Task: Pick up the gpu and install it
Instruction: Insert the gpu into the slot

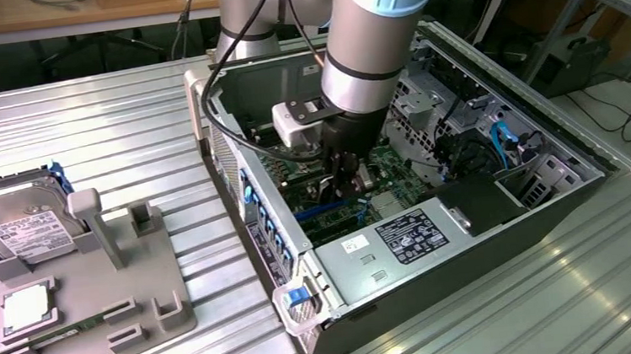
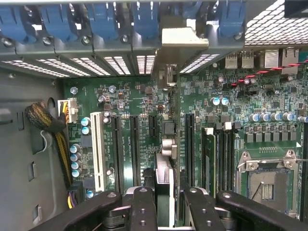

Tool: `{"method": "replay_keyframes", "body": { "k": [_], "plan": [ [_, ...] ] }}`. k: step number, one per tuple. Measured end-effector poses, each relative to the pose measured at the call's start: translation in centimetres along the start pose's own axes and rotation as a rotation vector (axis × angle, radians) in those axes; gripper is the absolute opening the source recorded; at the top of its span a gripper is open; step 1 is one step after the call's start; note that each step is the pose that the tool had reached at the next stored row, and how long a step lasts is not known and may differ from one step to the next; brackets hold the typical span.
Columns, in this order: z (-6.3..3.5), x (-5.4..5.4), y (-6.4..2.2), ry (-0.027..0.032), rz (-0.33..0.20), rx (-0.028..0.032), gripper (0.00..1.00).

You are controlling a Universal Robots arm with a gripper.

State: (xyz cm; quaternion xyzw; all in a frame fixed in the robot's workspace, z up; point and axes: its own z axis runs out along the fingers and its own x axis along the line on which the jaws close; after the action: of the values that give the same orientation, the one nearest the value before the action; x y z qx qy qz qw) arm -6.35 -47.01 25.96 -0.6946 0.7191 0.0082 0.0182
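wrist view: the tool (image 2: 166, 204) is closed partway on the gpu (image 2: 169, 159), held edge-on over a motherboard (image 2: 134, 101) slot inside the computer case (image 1: 468, 249).

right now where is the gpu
The gpu is edge-on between the gripper fingers inside the open computer case, standing over the motherboard's expansion slots, right of the white slot.

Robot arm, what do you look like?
The arm is a thick silver tube with pale blue caps at its joints and a black ring. A pale box with a black cable sits near the wrist. The tool is black, and its fingers have round bolts.
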Motion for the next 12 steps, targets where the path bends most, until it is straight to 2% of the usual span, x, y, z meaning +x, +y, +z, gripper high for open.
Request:
{"method": "replay_keyframes", "body": {
  "k": [1, 3, 9, 10, 11, 12],
  "plan": [
    [0.04, 0.00, 0.01, -0.0003, 0.000, 0.0000, 0.27],
    [0.18, 0.01, -0.06, -0.0026, 0.000, -0.0045, 0.27],
    [0.41, 0.00, -0.40, -0.0173, 0.001, -0.0287, 0.27],
    [0.43, 0.00, -0.40, -0.0180, 0.001, -0.0288, 0.27],
    [0.44, -0.01, -0.40, -0.0188, 0.001, -0.0130, 0.27],
    [0.44, -0.01, -0.35, -0.0187, 0.000, -0.0123, 0.27]
  ]
}}
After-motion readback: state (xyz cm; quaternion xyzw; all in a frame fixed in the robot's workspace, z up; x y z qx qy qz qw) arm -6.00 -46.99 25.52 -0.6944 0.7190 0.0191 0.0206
